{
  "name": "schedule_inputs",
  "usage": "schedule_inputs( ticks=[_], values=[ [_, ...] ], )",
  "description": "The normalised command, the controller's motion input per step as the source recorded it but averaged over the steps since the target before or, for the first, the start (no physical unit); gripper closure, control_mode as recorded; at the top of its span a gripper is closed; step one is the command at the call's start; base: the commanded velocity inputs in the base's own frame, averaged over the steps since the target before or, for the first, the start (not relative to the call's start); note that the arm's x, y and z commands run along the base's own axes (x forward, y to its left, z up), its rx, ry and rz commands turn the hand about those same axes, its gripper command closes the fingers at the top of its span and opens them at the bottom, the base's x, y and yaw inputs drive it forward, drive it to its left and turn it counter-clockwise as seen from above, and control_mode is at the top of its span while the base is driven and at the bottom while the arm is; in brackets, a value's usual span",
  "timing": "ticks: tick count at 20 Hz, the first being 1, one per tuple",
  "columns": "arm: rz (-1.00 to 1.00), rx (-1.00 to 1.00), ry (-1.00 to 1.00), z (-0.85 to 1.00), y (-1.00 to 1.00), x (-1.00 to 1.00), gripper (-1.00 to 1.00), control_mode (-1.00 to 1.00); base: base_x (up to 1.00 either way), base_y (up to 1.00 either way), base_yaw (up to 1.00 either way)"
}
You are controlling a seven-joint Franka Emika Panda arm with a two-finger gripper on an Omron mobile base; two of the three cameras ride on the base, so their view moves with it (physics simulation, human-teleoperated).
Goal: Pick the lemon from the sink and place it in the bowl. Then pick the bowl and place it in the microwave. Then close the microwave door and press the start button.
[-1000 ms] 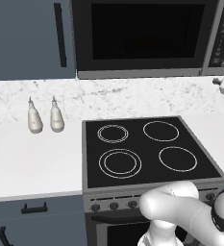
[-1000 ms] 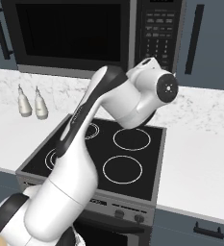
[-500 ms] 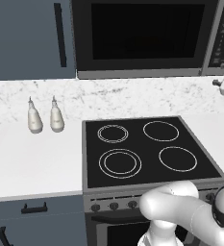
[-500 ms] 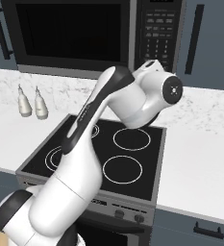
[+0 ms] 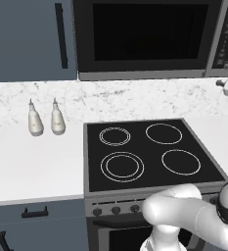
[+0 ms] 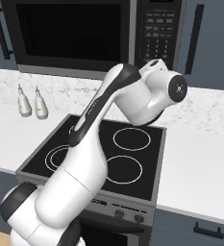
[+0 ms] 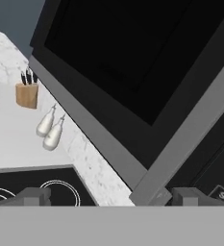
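Black glass of the microwave door (image 5: 149,37) is shut flat against the microwave (image 6: 84,36); nothing readable through it, cavity hidden behind dark glass. Keypad strip (image 6: 156,31) sits right of the door: rows of small pale marks, too small to read in the base views. In hand view a corner of the keypad shows white letters "ST", rest cut off by the frame edge.

Hand (image 7: 108,194): two grey finger tips (image 7: 34,196) just rise at the bottom of hand view, well apart, nothing between them — wide. In right base view the hand itself is hidden behind the white wrist housing, close to the lower right of the microwave. Door frame corner lies just ahead of the hand, keypad to its right.

Below the hand: black stove top (image 6: 108,149) w/ four ring burners, knobs along front edge. Left of the hand on the white counter (image 5: 27,162): two pale bottles (image 5: 46,118) side by side, upright, no labels legible. Farther left in hand view a wooden knife block (image 7: 27,93) w/ dark handles, small and blurred.
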Motion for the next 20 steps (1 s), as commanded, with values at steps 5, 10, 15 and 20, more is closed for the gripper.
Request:
schedule_inputs(
  ticks=[5, 10, 15, 20],
  values=[
    [0.03, -0.01, 0.00, 0.00, -0.03, 0.31, -1.00, -1.00, 0.00, 0.00, 0.00],
    [0.02, 0.00, 0.00, 0.00, -0.06, 0.29, -1.00, -1.00, 0.00, 0.00, 0.00],
    [0.01, 0.00, 0.00, 0.00, -0.11, 0.16, -1.00, -1.00, 0.00, 0.00, 0.00],
    [0.00, -0.01, 0.00, -0.01, -0.13, 0.09, -1.00, -1.00, 0.00, 0.00, 0.00]
  ],
)
